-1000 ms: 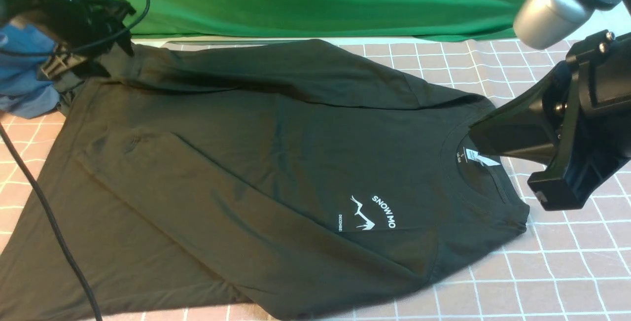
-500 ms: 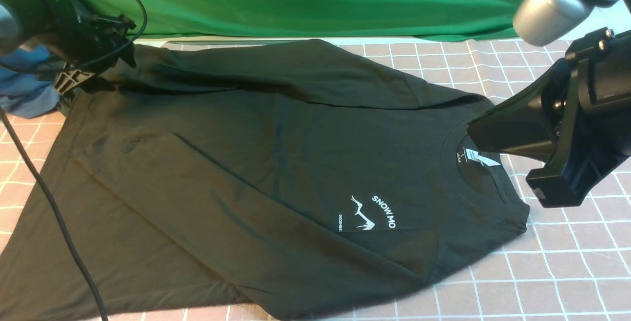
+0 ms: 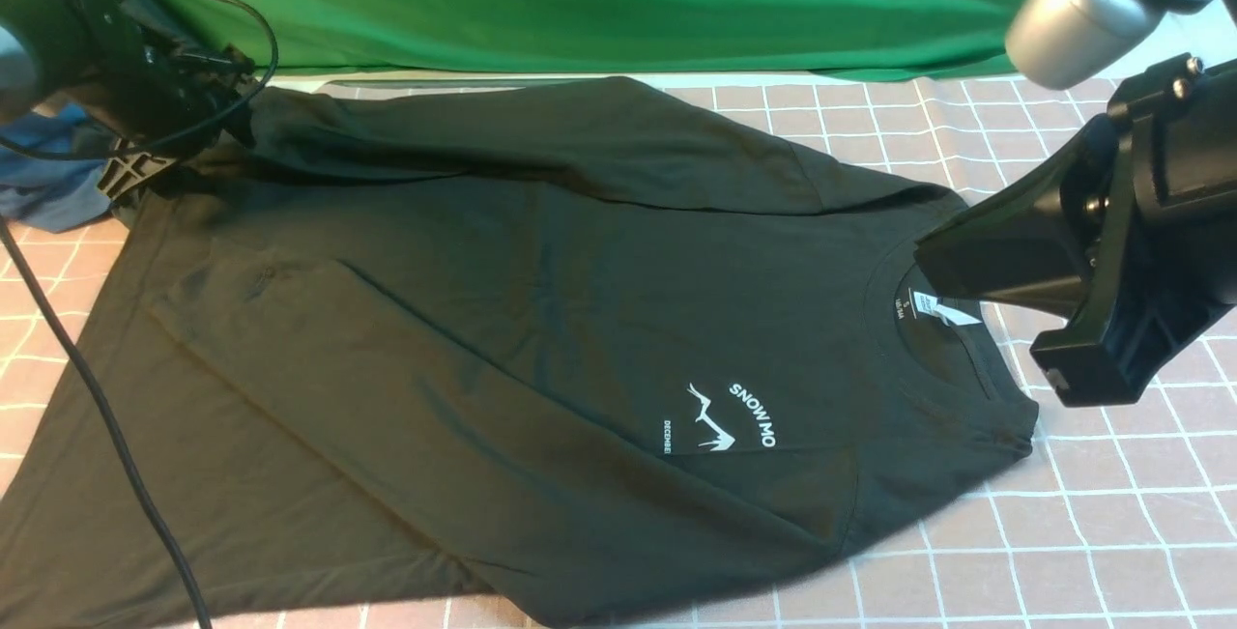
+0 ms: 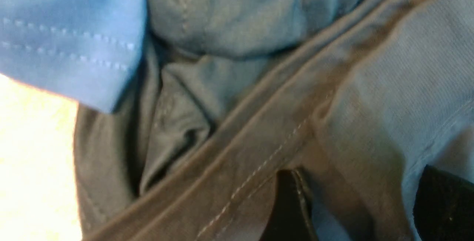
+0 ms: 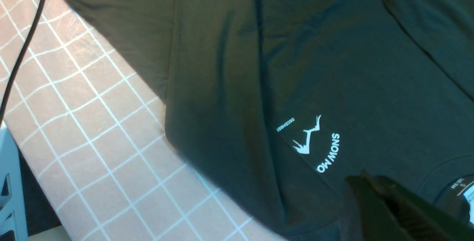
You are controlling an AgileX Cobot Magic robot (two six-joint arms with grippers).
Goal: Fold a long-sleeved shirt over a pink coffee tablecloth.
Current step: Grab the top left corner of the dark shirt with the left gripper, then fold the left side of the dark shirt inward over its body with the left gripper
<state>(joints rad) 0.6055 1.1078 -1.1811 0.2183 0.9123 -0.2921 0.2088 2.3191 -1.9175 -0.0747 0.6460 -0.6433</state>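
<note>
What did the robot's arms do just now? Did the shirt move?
The left gripper came down at the far left corner of the long-sleeved shirt. In the left wrist view its fingers sit apart with the sleeve cuff between them, not clamped yet. The right gripper stayed by the collar. The shirt and the pink coffee tablecloth did not move.

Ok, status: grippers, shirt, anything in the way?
Left gripper open astride sleeve cuff; right gripper shut over collar. Black long-sleeved cotton shirt flat, sleeves folded in. Blue cloth beside left gripper.
</note>
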